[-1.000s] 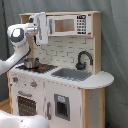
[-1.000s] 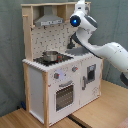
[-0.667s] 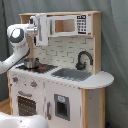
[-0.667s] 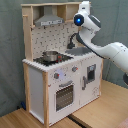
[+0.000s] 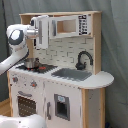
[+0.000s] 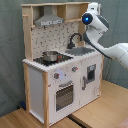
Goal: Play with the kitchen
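1. The kitchen (image 5: pixel 60 85) (image 6: pixel 57 75) stands on a wooden floor (image 6: pixel 90 112) before a grey curtain (image 5: pixel 112 45); white panels, pale wood frame

2. Low on its front: oven door (image 6: pixel 65 95) with a window and knobs (image 6: pixel 57 76) above it

3. On the counter: a pot (image 5: pixel 31 63) (image 6: pixel 50 55) on the stovetop, then the grey sink (image 5: pixel 72 74) with a black faucet (image 5: pixel 84 59)

4. Behind these, a white tiled back wall (image 5: pixel 57 50)

5. Up top: hood (image 6: pixel 49 20) and microwave (image 5: pixel 65 26)

6. My arm (image 5: pixel 17 42) (image 6: pixel 102 37) reaches to that top shelf; my claw (image 5: pixel 42 27) sits at the microwave door, and I cannot tell whether the claw is open
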Robot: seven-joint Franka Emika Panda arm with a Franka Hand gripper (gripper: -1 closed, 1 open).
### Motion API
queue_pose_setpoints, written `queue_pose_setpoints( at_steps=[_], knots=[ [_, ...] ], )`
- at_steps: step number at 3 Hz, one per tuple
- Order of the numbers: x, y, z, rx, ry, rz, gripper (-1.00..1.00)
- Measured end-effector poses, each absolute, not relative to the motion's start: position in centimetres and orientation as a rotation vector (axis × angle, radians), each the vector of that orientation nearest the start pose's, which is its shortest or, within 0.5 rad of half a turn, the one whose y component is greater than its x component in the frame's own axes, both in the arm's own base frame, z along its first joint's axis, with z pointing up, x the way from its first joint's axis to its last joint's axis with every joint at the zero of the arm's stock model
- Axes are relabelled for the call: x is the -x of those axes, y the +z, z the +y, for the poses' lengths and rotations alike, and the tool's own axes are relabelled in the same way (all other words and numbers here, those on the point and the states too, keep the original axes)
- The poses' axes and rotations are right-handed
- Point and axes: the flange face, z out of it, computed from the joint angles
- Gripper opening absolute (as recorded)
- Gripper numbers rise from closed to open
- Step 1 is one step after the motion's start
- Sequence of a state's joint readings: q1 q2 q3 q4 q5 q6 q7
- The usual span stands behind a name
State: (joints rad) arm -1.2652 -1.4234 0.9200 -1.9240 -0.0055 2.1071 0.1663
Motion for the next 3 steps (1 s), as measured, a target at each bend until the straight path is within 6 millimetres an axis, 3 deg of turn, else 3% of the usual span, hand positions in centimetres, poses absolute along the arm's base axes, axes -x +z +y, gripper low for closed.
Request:
queue_pose_setpoints(
  at_steps=[1,2,3],
  knots=[
    [-38.1,70.6,22.3,-1.689,0.967,-0.376,-1.00],
    [-36.6,71.3,21.2,-1.697,1.000,-0.390,-1.00],
    [-36.5,71.4,21.4,-1.695,1.005,-0.385,1.00]
  ],
)
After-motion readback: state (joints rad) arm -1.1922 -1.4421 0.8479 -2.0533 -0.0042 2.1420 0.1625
